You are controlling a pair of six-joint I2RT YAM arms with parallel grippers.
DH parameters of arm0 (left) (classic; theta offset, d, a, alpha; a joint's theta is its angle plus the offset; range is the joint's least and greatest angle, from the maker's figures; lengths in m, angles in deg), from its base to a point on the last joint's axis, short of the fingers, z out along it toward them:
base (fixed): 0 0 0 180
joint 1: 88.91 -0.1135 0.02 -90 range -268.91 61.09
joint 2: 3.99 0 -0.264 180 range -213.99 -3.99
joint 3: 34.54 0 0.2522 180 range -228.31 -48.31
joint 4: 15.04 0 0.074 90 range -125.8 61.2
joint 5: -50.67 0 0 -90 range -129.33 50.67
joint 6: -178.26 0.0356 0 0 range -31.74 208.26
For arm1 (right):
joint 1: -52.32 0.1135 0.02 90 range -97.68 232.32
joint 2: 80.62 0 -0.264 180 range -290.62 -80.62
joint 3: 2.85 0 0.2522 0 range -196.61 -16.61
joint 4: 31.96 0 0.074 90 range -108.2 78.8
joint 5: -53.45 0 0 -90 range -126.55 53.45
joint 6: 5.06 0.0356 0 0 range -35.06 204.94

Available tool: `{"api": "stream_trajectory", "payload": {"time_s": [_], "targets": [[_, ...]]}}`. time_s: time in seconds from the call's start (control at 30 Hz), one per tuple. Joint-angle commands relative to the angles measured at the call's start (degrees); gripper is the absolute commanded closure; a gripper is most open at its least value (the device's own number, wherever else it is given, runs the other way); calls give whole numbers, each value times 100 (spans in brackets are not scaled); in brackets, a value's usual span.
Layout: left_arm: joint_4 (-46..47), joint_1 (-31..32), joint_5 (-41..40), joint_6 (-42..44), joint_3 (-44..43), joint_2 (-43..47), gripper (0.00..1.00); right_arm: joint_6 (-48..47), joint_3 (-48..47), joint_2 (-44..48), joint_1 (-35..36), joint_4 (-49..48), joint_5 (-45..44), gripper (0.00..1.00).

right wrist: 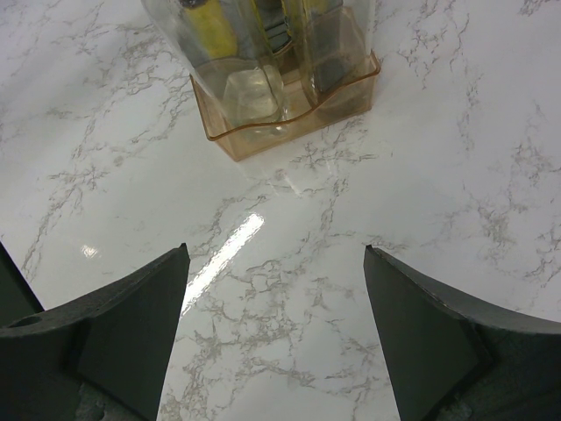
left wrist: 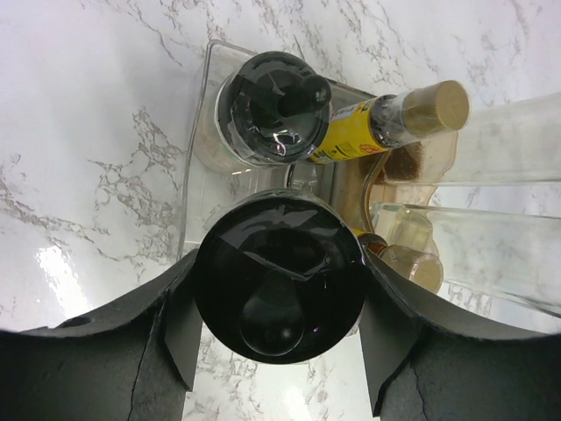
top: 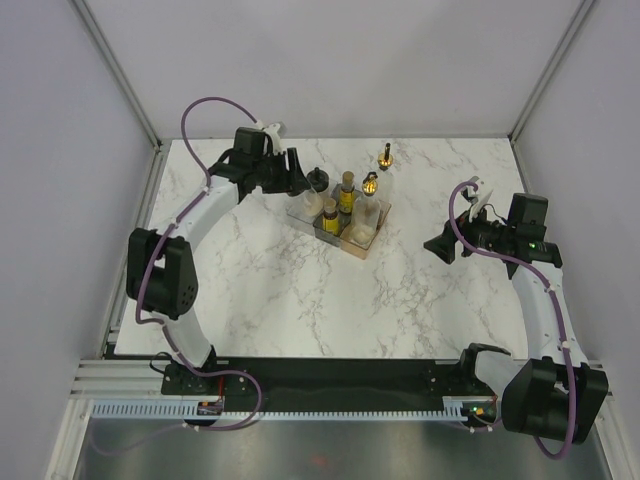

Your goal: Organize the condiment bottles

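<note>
The left claw [left wrist: 280, 340] is clamped on a squat black-capped bottle [left wrist: 279, 289], held over the clear end of the compartment tray [left wrist: 197, 132] on the marble bench [left wrist: 88, 132]. A second black-capped bottle [left wrist: 273, 107] stands inside that end, next to an amber yellow-labelled bottle [left wrist: 368, 132]. The right claw [right wrist: 276, 289] hangs over the bench with its fingers apart, facing the tray's peach end.
</note>
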Motion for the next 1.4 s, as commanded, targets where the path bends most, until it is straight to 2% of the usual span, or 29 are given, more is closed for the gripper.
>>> {"api": "stream_trajectory", "payload": {"time_s": [0.0, 0.23, 0.33, 0.57, 0.7, 0.77, 0.83, 0.87, 1.0, 1.13, 1.27, 1.37], "targets": [[32, 102, -230, 318, -351, -50, 98, -146, -172, 96, 30, -21, 59, 10], [-30, 147, -704, 538, -369, -191, 96, -154, -172, 96, 39, -21, 68, 10], [-30, 208, -941, 652, -343, -244, 92, -154, -172, 96, 30, -12, 68, 10], [5, 357, -1250, 907, -342, -481, 73, -154, -172, 88, 39, -12, 59, 10], [58, 463, -1557, 934, -325, -543, 55, -154, -172, 87, 39, -12, 51, 10], [75, 472, -1636, 934, -290, -525, 49, -163, -172, 88, 39, -12, 51, 10], [110, 489, -1654, 960, -255, -499, 38, -163, -172, 88, 39, -3, 59, 10], [128, 498, -1637, 969, -246, -447, 37, -172, -172, 88, 39, -3, 59, 10], [181, 516, -1549, 1013, -167, -262, 22, -181, -172, 88, 39, 6, 59, 10], [190, 516, -1409, 1039, -105, -139, 20, -190, -172, 88, 48, 6, 59, 10], [198, 516, -1285, 1048, -53, 2, 12, -198, -172, 70, 39, 15, 42, 10], [198, 516, -1373, 1074, 35, 212, 12, -207, -172, 61, 30, 15, 24, 10]]}}
